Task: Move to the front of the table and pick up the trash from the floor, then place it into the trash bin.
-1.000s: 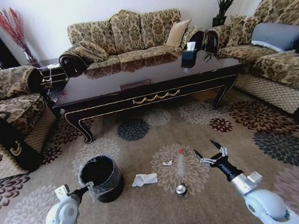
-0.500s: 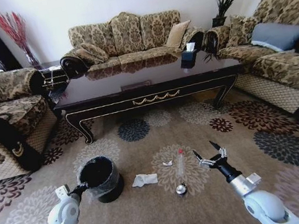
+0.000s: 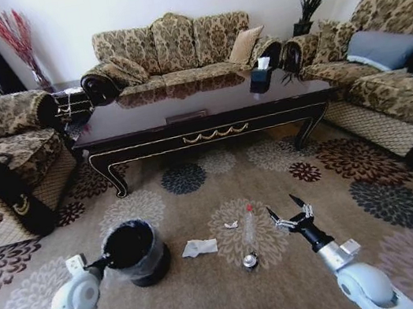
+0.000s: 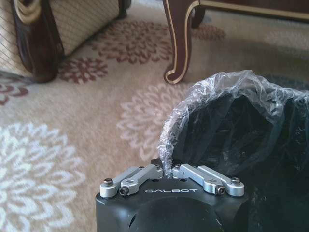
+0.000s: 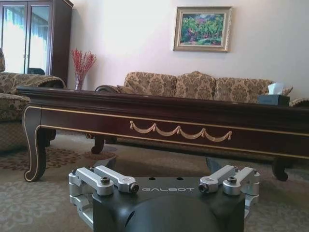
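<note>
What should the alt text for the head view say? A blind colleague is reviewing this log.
On a flowered carpet before a dark coffee table, the left gripper grips the rim of a black trash bin. The open right gripper hovers beside a plastic bottle, near a crumpled tissue.

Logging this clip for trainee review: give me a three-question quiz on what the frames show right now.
1. True or false: the left gripper is shut on the trash bin's liner rim.
2. Which litter lies nearest the right gripper? A tissue B bottle C tissue box
3. Fill in: the right gripper's state is ____.

Key: 1 true. 2 B. 3 open.
</note>
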